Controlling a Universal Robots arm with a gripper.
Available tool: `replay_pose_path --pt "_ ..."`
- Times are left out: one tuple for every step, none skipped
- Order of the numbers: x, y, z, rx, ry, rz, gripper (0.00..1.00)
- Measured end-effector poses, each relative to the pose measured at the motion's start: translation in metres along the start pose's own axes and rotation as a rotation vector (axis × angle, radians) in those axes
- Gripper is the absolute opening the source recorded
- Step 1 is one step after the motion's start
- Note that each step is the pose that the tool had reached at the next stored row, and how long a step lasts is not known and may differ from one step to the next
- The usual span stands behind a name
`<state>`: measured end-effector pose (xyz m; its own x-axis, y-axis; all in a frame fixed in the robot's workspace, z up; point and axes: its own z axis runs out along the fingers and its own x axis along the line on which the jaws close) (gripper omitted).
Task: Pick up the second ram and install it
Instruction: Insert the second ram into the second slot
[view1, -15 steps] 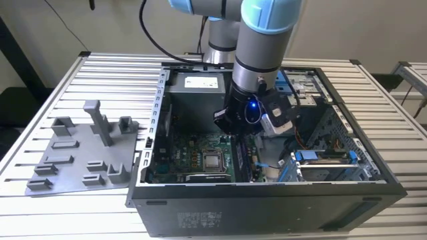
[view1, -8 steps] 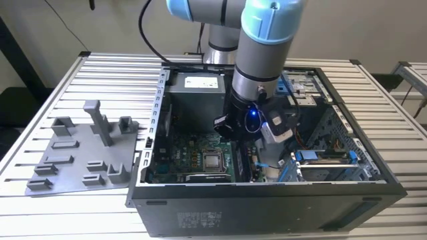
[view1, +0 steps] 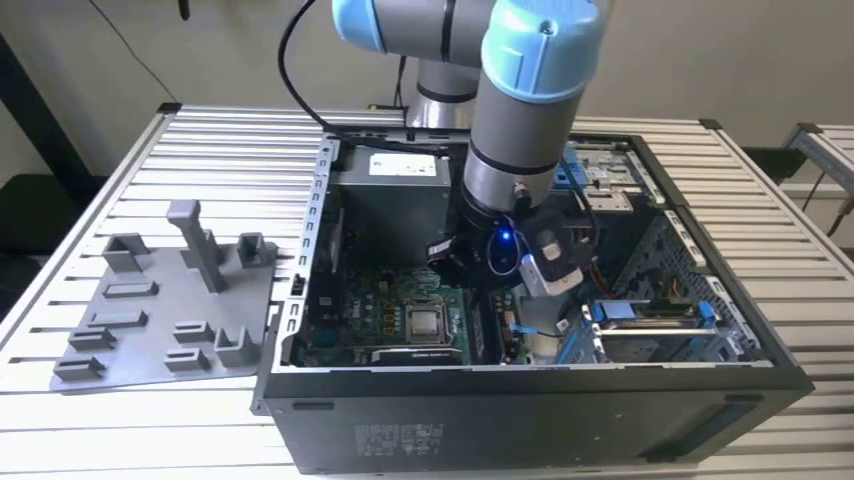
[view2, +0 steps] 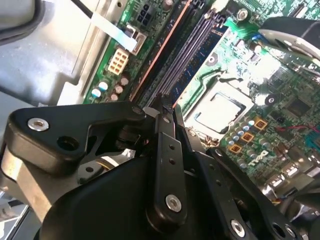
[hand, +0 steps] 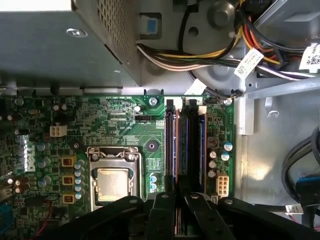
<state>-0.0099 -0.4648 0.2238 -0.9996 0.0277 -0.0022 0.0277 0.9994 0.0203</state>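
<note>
The second ram (hand: 176, 150) stands on edge in a long black slot of the green motherboard (hand: 100, 120). Its thin brownish top edge (view2: 162, 52) runs along that slot. My gripper (hand: 177, 197) hangs right over the slot's near end with its black fingers (view2: 167, 145) pinched together, and the ram's edge shows in the narrow gap between them. In the exterior view the gripper (view1: 483, 285) is down inside the open computer case, beside the processor socket (view1: 424, 322).
More black memory slots (hand: 197, 150) lie beside the ram. The metal processor socket (hand: 112, 182) is close by. A grey power supply (hand: 50, 45) and bundled cables (hand: 215, 55) crowd the case's far side. A grey plastic holder tray (view1: 147, 320) lies on the slatted table at the exterior view's left.
</note>
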Motion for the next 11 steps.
replay_pose_path --pt "0.0000 -0.0003 0.0000 0.0001 0.0002 0.000 0.14" --pt "0.0000 -0.0006 0.0001 0.0000 0.0003 0.000 0.14" --pt "-0.0001 -0.0011 0.0003 -0.0001 0.0002 0.000 0.14" --pt "-0.0002 -0.0021 0.0004 0.0000 0.0003 0.000 0.14" --pt "-0.0001 -0.0028 0.0006 0.0001 0.0004 0.001 0.14" --pt "-0.0001 -0.0030 0.0011 -0.0002 0.0003 0.001 0.14" --pt "-0.0001 -0.0030 0.0017 -0.0002 0.0002 0.001 0.14" --pt "-0.0002 -0.0031 0.0020 0.0000 0.0003 0.001 0.14" --pt "-0.0002 -0.0031 0.0025 0.0001 0.0003 0.002 0.14" --pt "-0.0003 -0.0031 0.0031 0.0000 0.0003 0.002 0.14" --pt "-0.0006 -0.0031 0.0035 0.0001 0.0003 0.002 0.14"
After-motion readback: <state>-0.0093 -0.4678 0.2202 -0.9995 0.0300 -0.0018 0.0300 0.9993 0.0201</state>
